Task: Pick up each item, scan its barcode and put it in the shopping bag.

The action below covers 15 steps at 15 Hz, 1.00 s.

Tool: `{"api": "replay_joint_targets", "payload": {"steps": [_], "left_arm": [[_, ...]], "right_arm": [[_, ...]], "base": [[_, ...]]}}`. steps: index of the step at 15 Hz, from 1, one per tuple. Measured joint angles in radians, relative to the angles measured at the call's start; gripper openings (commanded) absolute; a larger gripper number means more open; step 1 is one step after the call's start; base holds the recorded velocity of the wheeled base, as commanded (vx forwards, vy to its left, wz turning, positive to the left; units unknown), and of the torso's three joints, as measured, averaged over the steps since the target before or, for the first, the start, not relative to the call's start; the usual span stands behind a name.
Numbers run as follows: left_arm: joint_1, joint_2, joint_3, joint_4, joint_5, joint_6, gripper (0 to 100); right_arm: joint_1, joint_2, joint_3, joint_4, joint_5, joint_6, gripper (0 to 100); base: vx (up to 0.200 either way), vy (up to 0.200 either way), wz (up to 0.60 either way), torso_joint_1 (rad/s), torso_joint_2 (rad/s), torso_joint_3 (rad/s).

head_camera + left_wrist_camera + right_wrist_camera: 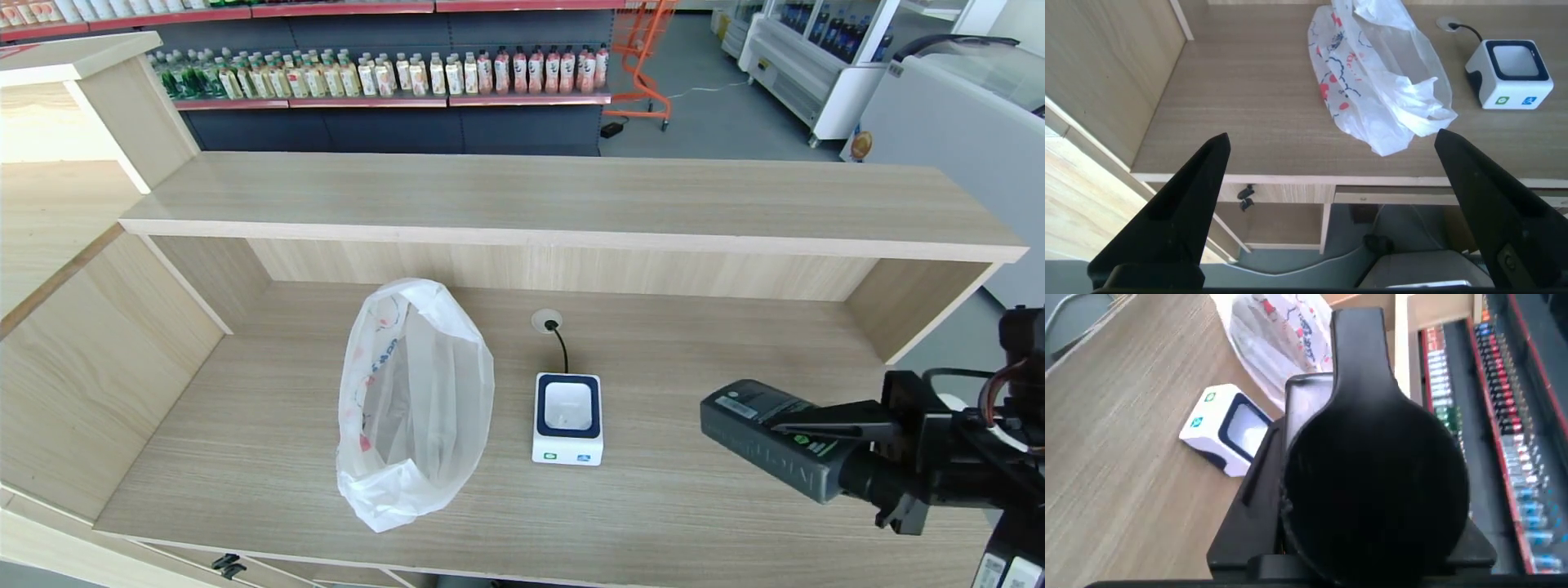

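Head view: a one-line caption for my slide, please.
Right gripper holds a dark box near the scanner and shopping bag.

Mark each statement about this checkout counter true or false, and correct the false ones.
1. The right gripper holds a dark grey box. True.
2. The barcode scanner has a cable running into a round hole in the counter. True.
3. The plastic shopping bag lies on the scanner's right. False: it lies on its left.
4. The box rests on the scanner. False: it is held off to the scanner's right, not touching it.
5. The left gripper is shut on the bag. False: it is open, empty and apart from the bag.
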<state>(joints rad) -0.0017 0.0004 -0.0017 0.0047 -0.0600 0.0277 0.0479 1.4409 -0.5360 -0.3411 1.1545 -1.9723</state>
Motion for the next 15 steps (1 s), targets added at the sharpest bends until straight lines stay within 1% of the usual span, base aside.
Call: {"api": "replay_joint_targets", "payload": {"steps": [1, 3, 5, 7, 8, 9, 10, 11, 12, 15], "left_arm": [[0.000, 0.000, 0.000, 0.000, 0.000, 0.000, 100], [0.000, 0.000, 0.000, 0.000, 0.000, 0.000, 100], [0.000, 0.000, 0.000, 0.000, 0.000, 0.000, 100], [0.000, 0.000, 0.000, 0.000, 0.000, 0.000, 100], [0.000, 0.000, 0.000, 0.000, 0.000, 0.000, 100], [0.000, 0.000, 0.000, 0.000, 0.000, 0.000, 100], [0.000, 0.000, 0.000, 0.000, 0.000, 0.000, 100], [0.000, 0.000, 0.000, 0.000, 0.000, 0.000, 100], [0.000, 0.000, 0.000, 0.000, 0.000, 0.000, 100], [0.000, 0.000, 0.000, 0.000, 0.000, 0.000, 100]], "right_arm": [[-0.041, -0.029, 0.001, 0.027, 0.000, 0.171, 0], [-0.088, -0.084, -0.034, 0.054, -0.011, 0.648, 0], [-0.134, -0.127, -0.076, 0.063, -0.060, 1.091, 0], [-0.156, -0.152, -0.099, 0.067, -0.149, 1.587, 0], [-0.146, -0.151, -0.109, 0.062, -0.220, 1.812, 0], [-0.119, -0.140, -0.119, 0.048, -0.316, 2.016, 0], [-0.077, -0.119, -0.126, 0.025, -0.409, 2.141, 0], [-0.015, -0.080, -0.133, -0.007, -0.507, 2.220, 0], [0.045, -0.032, -0.137, -0.034, -0.584, 2.267, 0], [0.172, 0.112, -0.144, -0.121, -0.694, 2.325, 0]], "base": [[0.000, 0.000, 0.00, 0.000, 0.00, 0.000], [0.000, 0.000, 0.00, 0.000, 0.00, 0.000], [0.000, 0.000, 0.00, 0.000, 0.00, 0.000], [0.000, 0.000, 0.00, 0.000, 0.00, 0.000], [0.000, 0.000, 0.00, 0.000, 0.00, 0.000], [0.000, 0.000, 0.00, 0.000, 0.00, 0.000], [0.000, 0.000, 0.00, 0.000, 0.00, 0.000], [0.000, 0.000, 0.00, 0.000, 0.00, 0.000], [0.000, 0.000, 0.00, 0.000, 0.00, 0.000], [0.000, 0.000, 0.00, 0.000, 0.00, 0.000]]}}
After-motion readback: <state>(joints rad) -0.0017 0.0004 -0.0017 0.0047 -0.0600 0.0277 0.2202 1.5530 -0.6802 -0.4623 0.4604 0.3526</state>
